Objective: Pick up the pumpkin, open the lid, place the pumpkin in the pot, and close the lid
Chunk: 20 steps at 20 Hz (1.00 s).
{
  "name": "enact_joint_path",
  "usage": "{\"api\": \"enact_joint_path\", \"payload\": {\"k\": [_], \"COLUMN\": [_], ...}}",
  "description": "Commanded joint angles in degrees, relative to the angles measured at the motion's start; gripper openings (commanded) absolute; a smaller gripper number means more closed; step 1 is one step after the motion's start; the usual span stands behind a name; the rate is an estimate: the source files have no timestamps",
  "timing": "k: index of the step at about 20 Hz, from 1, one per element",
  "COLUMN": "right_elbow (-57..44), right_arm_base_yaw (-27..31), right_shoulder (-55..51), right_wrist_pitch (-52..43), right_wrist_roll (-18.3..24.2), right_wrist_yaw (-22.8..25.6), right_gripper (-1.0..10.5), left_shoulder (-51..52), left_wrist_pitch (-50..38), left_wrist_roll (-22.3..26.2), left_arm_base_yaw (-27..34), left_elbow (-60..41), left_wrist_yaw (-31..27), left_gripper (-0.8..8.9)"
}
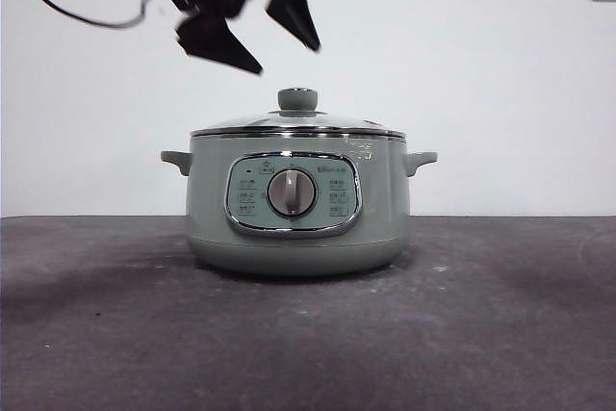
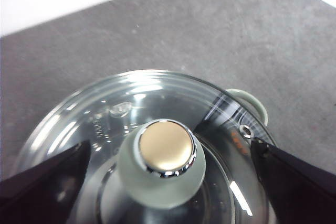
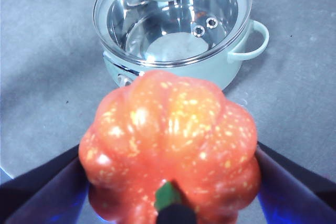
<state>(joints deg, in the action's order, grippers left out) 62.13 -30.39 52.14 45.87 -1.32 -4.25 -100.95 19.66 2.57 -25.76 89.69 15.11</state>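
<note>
The left gripper (image 1: 260,31) hovers directly above the round pale-green knob (image 2: 160,162) of the domed glass lid (image 1: 298,123), jaws spread wide to either side of it and clear of contact. The lid sits closed on the pale sage-green round electric pot (image 1: 298,204), which stands mid-counter (image 1: 96,334) on the dark, matte, slightly rough surface. The right gripper (image 3: 168,182) clamps the small orange-red ribbed pumpkin (image 3: 170,150), glossy and speckled, held high beside the pot. The next move likely requires a straight vertical descent onto the knob.
</note>
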Motion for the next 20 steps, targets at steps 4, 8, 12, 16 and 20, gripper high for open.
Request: {"api": "enact_joint_path", "payload": {"k": [4, 8, 12, 16, 20], "right_elbow": [0.0, 0.0, 0.0, 0.0, 0.0], "right_arm_base_yaw": [0.0, 0.0, 0.0, 0.0, 0.0], "right_shoulder": [-0.8, -0.8, -0.8, -0.8, -0.8], "right_wrist_pitch": [0.0, 0.1, 1.0, 1.4, 1.4], "right_wrist_roll": [-0.8, -1.2, -1.2, -1.2, -1.2], "right_wrist_yaw": [0.2, 0.2, 0.2, 0.3, 0.3], "right_gripper": [-0.1, -0.1, -0.1, -0.1, -0.1], "left_shoulder": [-5.4, -6.8, -6.8, -6.6, -5.8], "left_wrist_pitch": [-3.7, -3.5, -3.4, -2.2, -0.1], "left_wrist_roll": [0.7, 0.5, 0.4, 0.3, 0.3], "left_arm_base_yaw": [-1.8, -2.1, -2.4, -2.5, -2.4], "left_elbow": [0.0, 0.0, 0.0, 0.0, 0.1], "left_wrist_yaw": [-3.5, -4.5, -4.6, -4.4, -4.4], "left_gripper": [6.65, 6.55, 3.83, 1.10, -0.13]}}
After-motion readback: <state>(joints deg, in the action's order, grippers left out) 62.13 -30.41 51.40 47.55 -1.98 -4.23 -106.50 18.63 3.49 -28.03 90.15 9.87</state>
